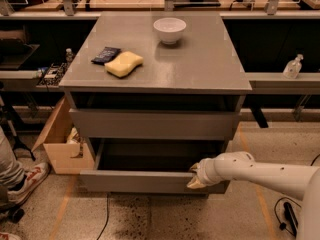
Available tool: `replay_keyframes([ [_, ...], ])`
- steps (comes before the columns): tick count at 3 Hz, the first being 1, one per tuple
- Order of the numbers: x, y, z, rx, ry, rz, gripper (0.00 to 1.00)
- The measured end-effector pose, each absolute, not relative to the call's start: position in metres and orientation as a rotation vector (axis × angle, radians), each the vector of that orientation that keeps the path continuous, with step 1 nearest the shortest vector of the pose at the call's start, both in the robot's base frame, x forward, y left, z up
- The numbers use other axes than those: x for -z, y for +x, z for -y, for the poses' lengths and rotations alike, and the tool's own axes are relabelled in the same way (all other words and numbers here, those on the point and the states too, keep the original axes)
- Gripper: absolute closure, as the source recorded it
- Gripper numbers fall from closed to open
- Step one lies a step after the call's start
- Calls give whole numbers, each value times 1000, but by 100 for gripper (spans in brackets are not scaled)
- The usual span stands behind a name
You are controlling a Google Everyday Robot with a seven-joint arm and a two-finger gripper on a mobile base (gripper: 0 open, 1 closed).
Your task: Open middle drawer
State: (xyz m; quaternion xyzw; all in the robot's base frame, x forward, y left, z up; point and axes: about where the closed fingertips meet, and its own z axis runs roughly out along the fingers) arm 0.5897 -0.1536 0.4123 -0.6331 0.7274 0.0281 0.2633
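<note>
The grey cabinet [155, 59] shows two fronts. The top drawer [150, 125] is closed. Below it the middle drawer [135, 182] stands pulled out toward me, its dark inside showing. The lowest front is hidden under it. My gripper [195, 177], at the end of the white arm coming from the right, sits on the right end of the middle drawer's top edge. One finger is inside the drawer and one is in front of the panel, shut on it.
On the cabinet top are a white bowl [170, 30], a yellow sponge [123, 64] and a dark packet [106, 55]. A cardboard box [59, 149] stands at the cabinet's left. A person's shoe [27, 181] is at far left. A bottle [292, 67] stands on the right shelf.
</note>
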Motion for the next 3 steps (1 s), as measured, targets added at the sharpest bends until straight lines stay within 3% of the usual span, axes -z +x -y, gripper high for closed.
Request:
replay_keyframes([
  [3, -413, 563, 163, -91, -1661, -2020, 100],
])
